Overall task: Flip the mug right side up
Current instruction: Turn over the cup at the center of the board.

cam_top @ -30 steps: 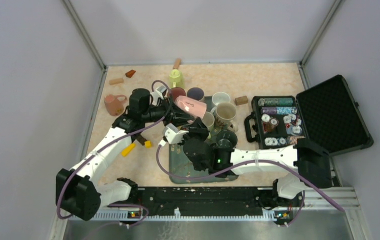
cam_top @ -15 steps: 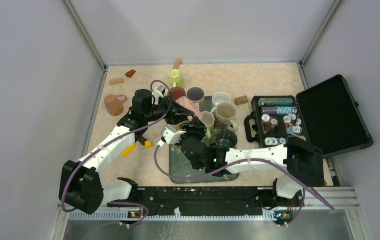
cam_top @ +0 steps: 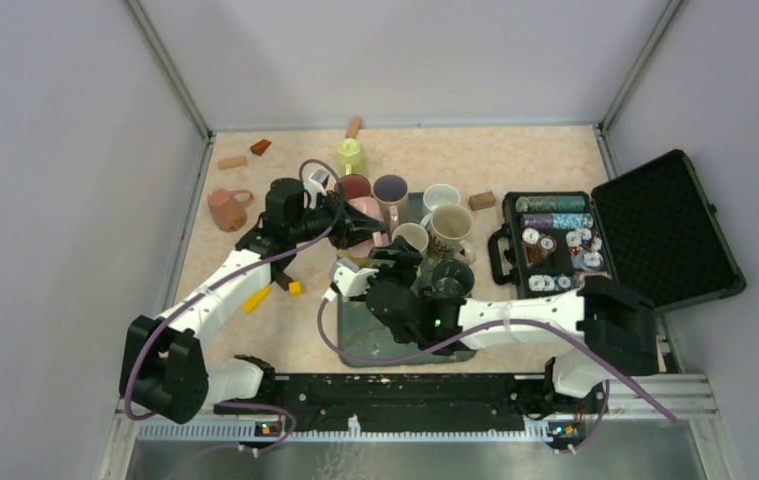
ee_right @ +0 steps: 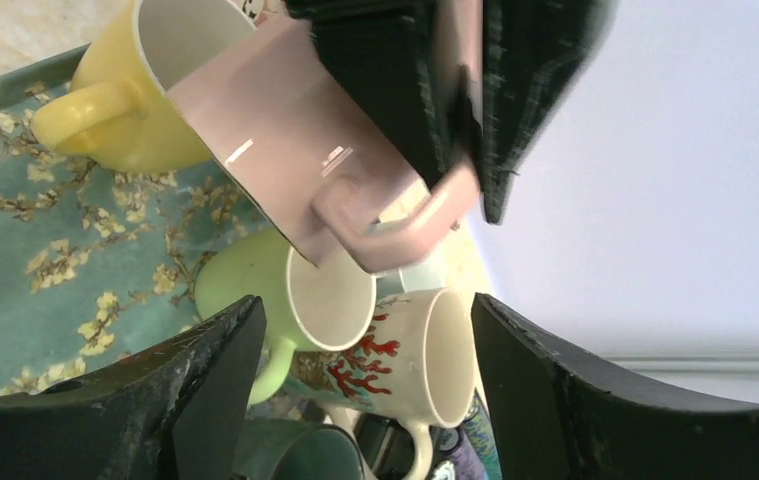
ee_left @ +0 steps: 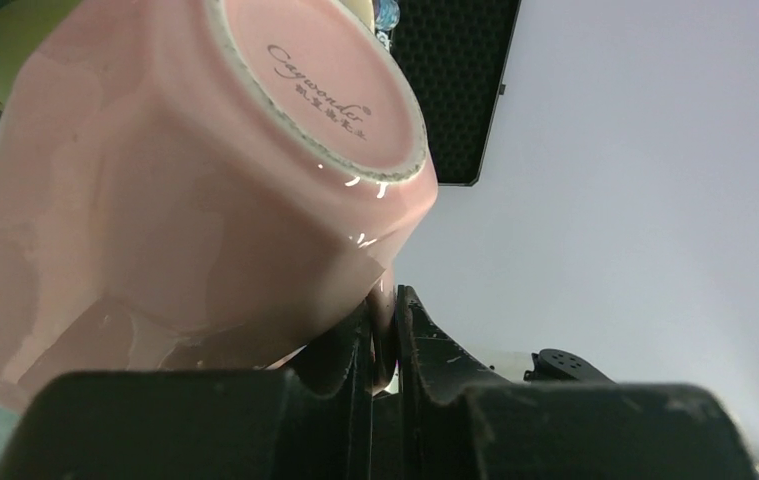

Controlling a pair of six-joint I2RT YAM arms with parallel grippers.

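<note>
The pink mug (ee_left: 185,170) hangs tilted above the teal floral tray (ee_right: 15,250), its stamped base turned toward the left wrist camera. My left gripper (ee_left: 383,330) is shut on the mug's handle (ee_right: 395,225), a thin strip of pink pinched between its black fingers. From above, the mug (cam_top: 365,212) is half hidden behind the left gripper (cam_top: 347,222). My right gripper (ee_right: 365,320) stands open just below the mug, with nothing between its fingers; from above the right gripper (cam_top: 395,262) lies over the tray (cam_top: 355,335).
On and around the tray stand a yellow mug (ee_right: 125,100), a green mug (ee_right: 305,290), a white mug with red coral (ee_right: 425,350) and a dark green mug (cam_top: 452,272). An open black case of chips (cam_top: 555,245) lies at the right. A salmon mug (cam_top: 223,210) is at the left.
My right gripper has opened, let go of the pink mug and drawn back a little. The left gripper has tightened on the handle and holds the mug alone.
</note>
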